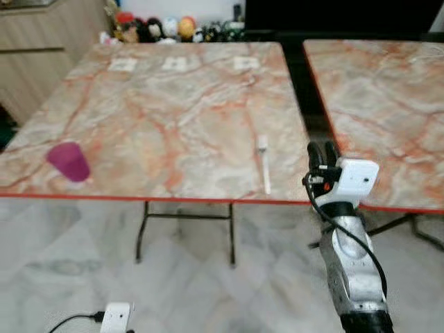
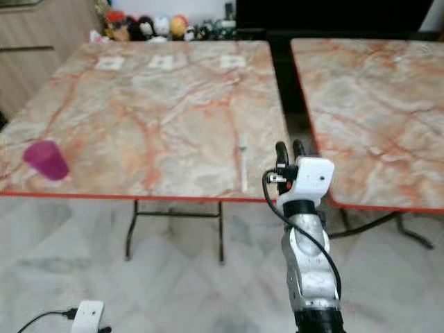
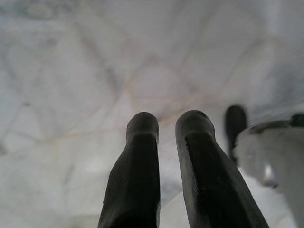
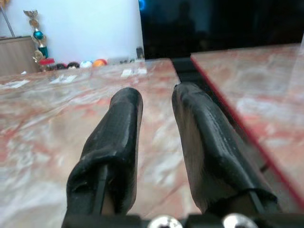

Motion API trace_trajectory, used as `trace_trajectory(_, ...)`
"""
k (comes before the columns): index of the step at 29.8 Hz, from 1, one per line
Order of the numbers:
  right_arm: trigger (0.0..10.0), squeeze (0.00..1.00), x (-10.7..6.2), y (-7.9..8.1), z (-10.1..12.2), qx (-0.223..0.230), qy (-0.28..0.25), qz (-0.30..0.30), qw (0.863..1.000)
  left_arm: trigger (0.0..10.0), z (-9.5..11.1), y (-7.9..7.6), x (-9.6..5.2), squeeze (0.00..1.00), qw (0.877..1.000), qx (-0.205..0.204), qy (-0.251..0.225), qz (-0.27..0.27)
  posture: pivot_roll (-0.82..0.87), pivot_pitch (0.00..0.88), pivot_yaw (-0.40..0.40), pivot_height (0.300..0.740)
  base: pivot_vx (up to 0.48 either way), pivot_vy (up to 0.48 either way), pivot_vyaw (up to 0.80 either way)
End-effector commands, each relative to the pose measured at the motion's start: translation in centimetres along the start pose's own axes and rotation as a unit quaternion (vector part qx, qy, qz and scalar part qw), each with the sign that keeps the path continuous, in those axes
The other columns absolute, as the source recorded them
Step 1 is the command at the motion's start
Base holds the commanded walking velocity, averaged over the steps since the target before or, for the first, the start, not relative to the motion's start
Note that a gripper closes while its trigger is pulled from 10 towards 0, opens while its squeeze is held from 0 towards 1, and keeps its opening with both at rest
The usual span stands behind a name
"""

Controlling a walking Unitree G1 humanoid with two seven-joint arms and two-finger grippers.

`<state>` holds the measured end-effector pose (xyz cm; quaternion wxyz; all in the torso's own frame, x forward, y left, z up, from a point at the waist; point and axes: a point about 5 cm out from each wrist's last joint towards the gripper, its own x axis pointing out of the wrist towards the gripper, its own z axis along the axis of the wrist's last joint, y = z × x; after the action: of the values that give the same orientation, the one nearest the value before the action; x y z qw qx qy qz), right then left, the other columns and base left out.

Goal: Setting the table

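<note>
A white fork (image 1: 263, 163) lies flat on the marbled worktop (image 1: 173, 118), right of centre in the frame, its handle end reaching almost to the red near edge and its tines pointing away toward the far side. A purple cup (image 1: 69, 161) stands at the lower left of the same worktop, also close to that near edge, well apart from the fork. Between the two, the surface is bare marble. Three small white cards (image 1: 178, 64) sit in a row near the far edge, and a line of small toys (image 1: 159, 29) runs behind them along the upper left.

The right gripper (image 1: 323, 154) is raised in the lower right of the frame, just beside the worktop's right corner and in front of the dark gap that separates it from a second worktop (image 1: 381, 104) at the right. Its jaws stand a narrow gap apart, holding nothing.

The left gripper (image 3: 166, 130) hangs low over the pale tiled floor (image 1: 69, 257), jaws slightly parted and empty.
</note>
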<state>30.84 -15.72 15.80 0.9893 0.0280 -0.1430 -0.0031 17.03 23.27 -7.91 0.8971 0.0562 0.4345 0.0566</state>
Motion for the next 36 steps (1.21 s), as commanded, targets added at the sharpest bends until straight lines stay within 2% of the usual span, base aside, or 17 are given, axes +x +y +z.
trace_trajectory(1, 10.0, 0.0, -0.25, -0.44, -0.23, -0.002, 0.007, -0.007, 1.0, 10.0, -0.62, -0.05, -0.13, 0.0, 1.0, 0.003, 0.012, -0.003, -0.08, 0.109, 0.036, 0.74, 0.0, 0.0, 0.0)
trace_trajectory(14, 10.0, 0.0, -0.32, -0.67, -0.45, -0.006, 0.01, -0.008, 1.0, 10.0, -0.62, -0.06, -0.13, 0.0, 1.0, 0.001, 0.011, -0.007, -0.08, 0.109, 0.038, 0.74, 0.0, 0.0, 0.0)
trace_trajectory(20, 10.0, 0.0, -0.29, -0.74, -0.41, -0.012, 0.01, -0.005, 1.0, 10.0, -0.61, -0.06, -0.13, 0.0, 1.0, 0.0, 0.011, -0.008, -0.08, 0.109, 0.039, 0.74, 0.268, 0.0, 0.0)
trace_trajectory(25, 10.0, 0.0, -0.47, -0.17, -0.55, -0.018, 0.011, 0.013, 1.0, 10.0, -0.6, -0.05, -0.13, 0.0, 1.0, -0.001, 0.011, -0.008, -0.07, 0.109, 0.039, 0.74, 0.286, 0.0, 0.0)
trace_trajectory(30, 10.0, 0.0, -0.45, -0.02, -0.59, -0.021, 0.012, 0.019, 1.0, 10.0, -0.58, -0.07, -0.13, 0.0, 1.0, -0.001, 0.011, -0.01, -0.07, 0.108, 0.04, 0.74, 0.327, 0.0, 0.62)
trace_trajectory(36, 10.0, 0.0, -0.43, -0.07, -0.7, -0.011, 0.016, 0.018, 1.0, 10.0, -0.58, -0.1, -0.12, 0.0, 1.0, -0.002, 0.01, -0.01, -0.07, 0.108, 0.036, 0.74, 0.331, 0.0, 0.0)
